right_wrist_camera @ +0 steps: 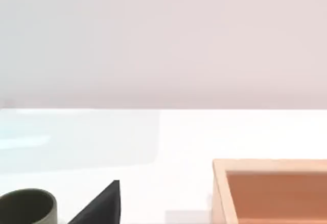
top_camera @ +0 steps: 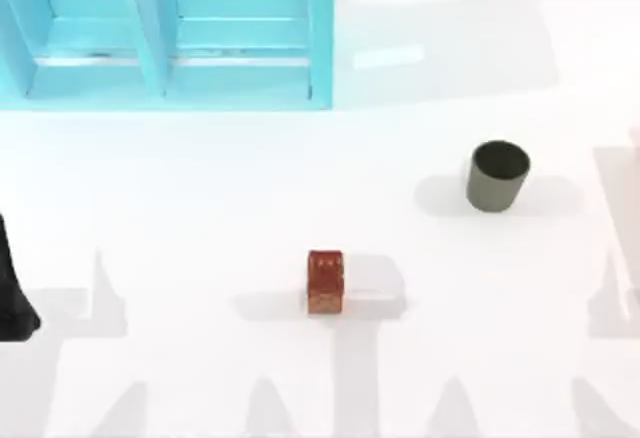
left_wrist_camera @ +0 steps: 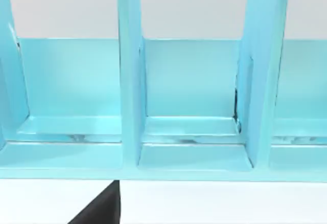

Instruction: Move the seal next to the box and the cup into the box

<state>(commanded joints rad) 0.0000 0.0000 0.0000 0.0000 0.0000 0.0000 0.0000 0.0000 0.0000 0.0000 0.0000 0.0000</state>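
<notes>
The seal point(top_camera: 325, 281), a small reddish-brown speckled block, stands on the white table near the front middle. The cup point(top_camera: 497, 175), dark olive-grey and upright, stands apart from it toward the right; its rim also shows in the right wrist view point(right_wrist_camera: 28, 206). The box point(right_wrist_camera: 219, 193), an open tray of light wood, lies on the table some way from the cup. A dark part of my left gripper point(top_camera: 15, 298) sits at the table's left edge, far from the seal. A dark tip of my right gripper point(right_wrist_camera: 102, 206) shows close by the cup.
A light blue shelf unit point(top_camera: 165, 33) with upright dividers fills the back left of the table and faces the left wrist camera point(left_wrist_camera: 130, 81). White tabletop lies between the seal, the cup and the shelf.
</notes>
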